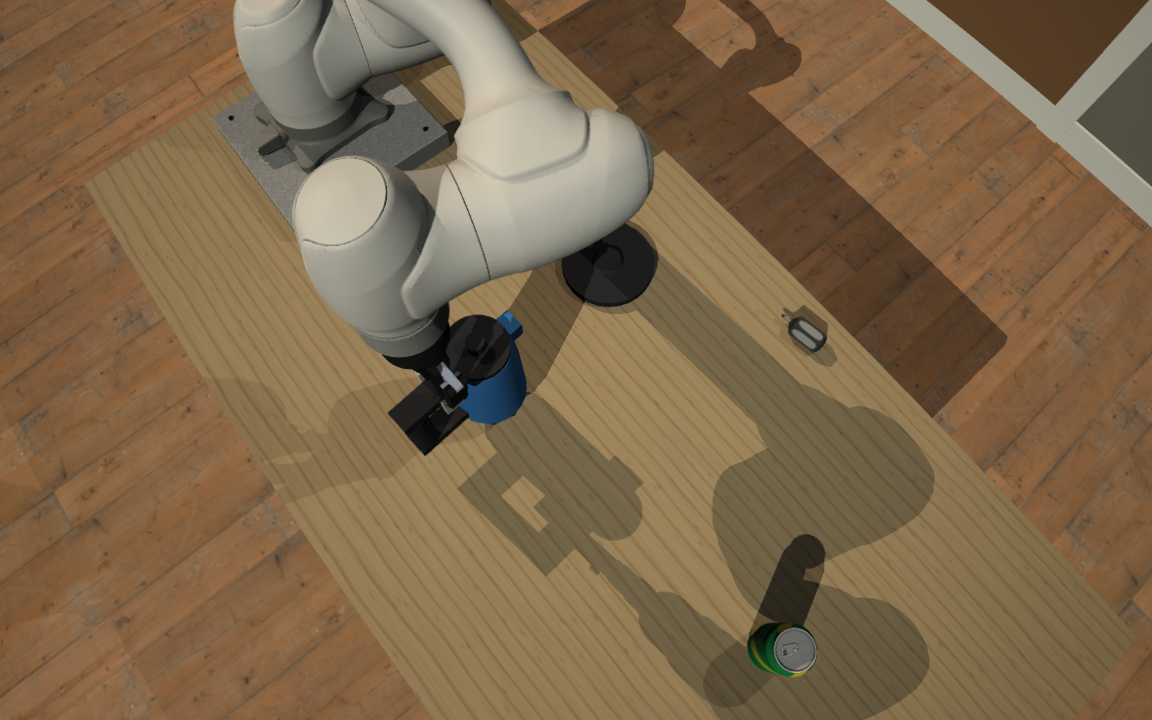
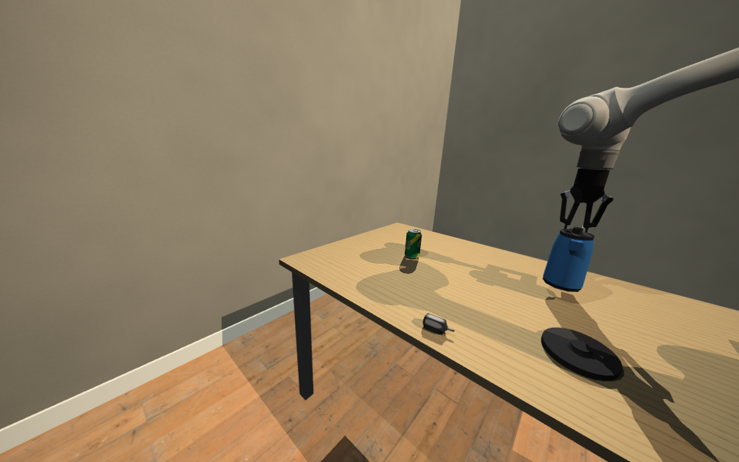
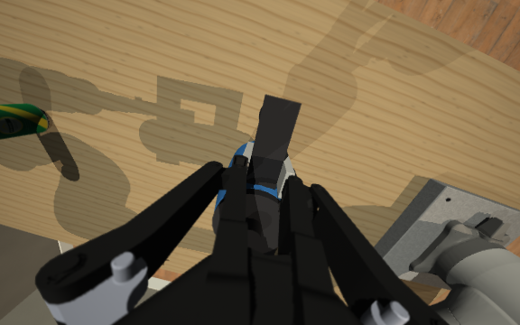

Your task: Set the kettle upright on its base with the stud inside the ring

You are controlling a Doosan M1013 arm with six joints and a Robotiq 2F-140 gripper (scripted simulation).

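Observation:
The blue kettle with a black lid hangs upright, slightly tilted, in the air above the table. My gripper is shut on the top of the kettle, on its lid or handle. In the overhead view the kettle sits under the wrist, with part of my black gripper sticking out toward the lower left. The round black base with a central stud lies flat on the table, apart from the kettle; it also shows in the side view. In the wrist view the fingers clamp the kettle's dark top.
A green soda can stands near the far end of the table. A small grey and black object lies near the table's edge. The grey robot mount plate is at the other end.

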